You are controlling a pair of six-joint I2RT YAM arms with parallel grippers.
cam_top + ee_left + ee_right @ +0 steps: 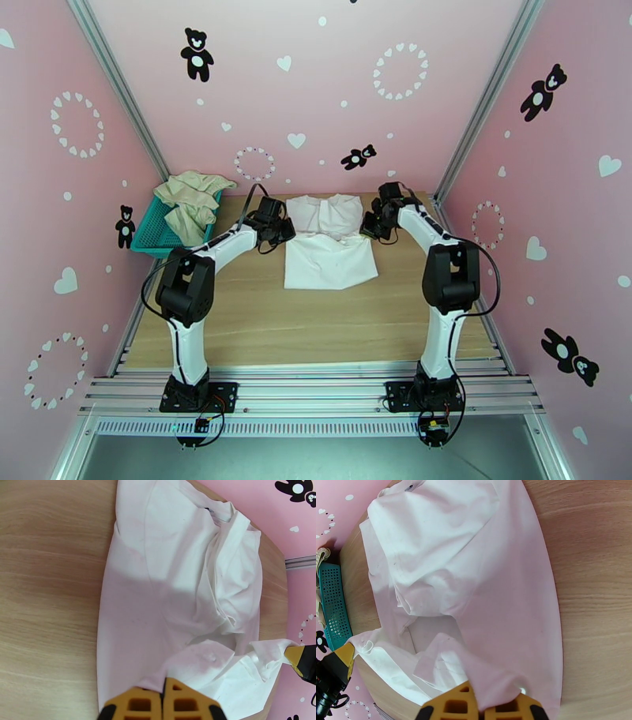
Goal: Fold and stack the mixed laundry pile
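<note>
White T-shirt (pixel 328 253): lies mid-desk (pixel 316 331), far end bunched between the arms.
Left gripper (pixel 162 684): pinched tight on a thin fold of shirt.
Right gripper (pixel 482 696): clamped on the opposite corner.
Risk: a thin pinch may slip, and an uneven pull would skew the fold.
Cream garment (pixel 189 201): heaped on the teal basket (pixel 148 235).

I see the wooden table (pixel 316 324) carrying two things: the white T-shirt (pixel 328 256) at the far middle, its near part flat on the wood and its far end rumpled, and a teal mesh basket (pixel 152 234) at the far left corner.
</note>
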